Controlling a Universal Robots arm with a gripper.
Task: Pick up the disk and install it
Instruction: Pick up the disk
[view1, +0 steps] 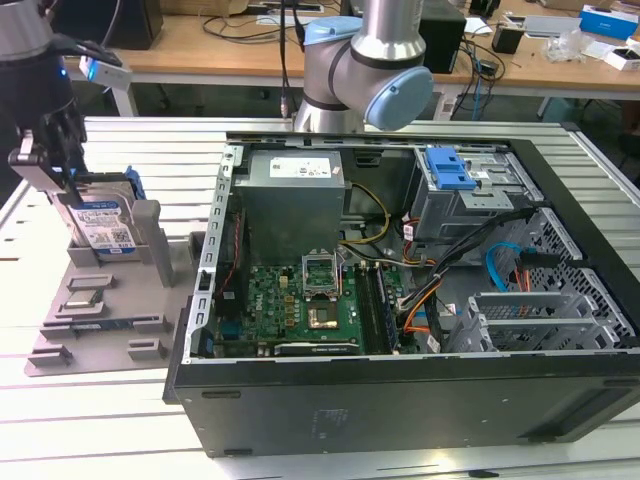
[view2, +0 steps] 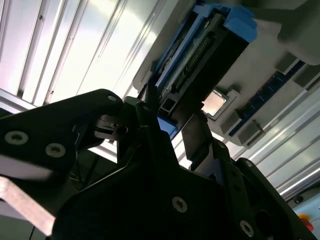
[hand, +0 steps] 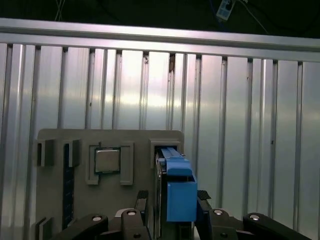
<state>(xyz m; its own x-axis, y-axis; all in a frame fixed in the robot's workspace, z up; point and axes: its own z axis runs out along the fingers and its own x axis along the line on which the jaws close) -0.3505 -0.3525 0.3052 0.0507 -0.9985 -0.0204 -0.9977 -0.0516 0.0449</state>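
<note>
The disk (view1: 105, 225) stands on edge in a slot of the grey parts holder (view1: 100, 300) at the exterior view's left, its blue-and-white label facing the camera and its blue frame along the edges. My gripper (view1: 75, 185) reaches down over the disk's upper edge. In the first wrist view the disk's blue frame (hand: 177, 175) sits between my two fingers, with the gripper (hand: 172, 202) still open around it. The second wrist view shows the disk (view2: 200, 55) from its connector edge, with my gripper's fingers open on both sides.
An open computer case (view1: 400, 400) lies on the slatted metal table, with a motherboard (view1: 300, 300), a grey power supply (view1: 295, 190) and a drive bay with a blue latch (view1: 447, 168). A processor chip (hand: 107, 160) sits in the holder beside the disk.
</note>
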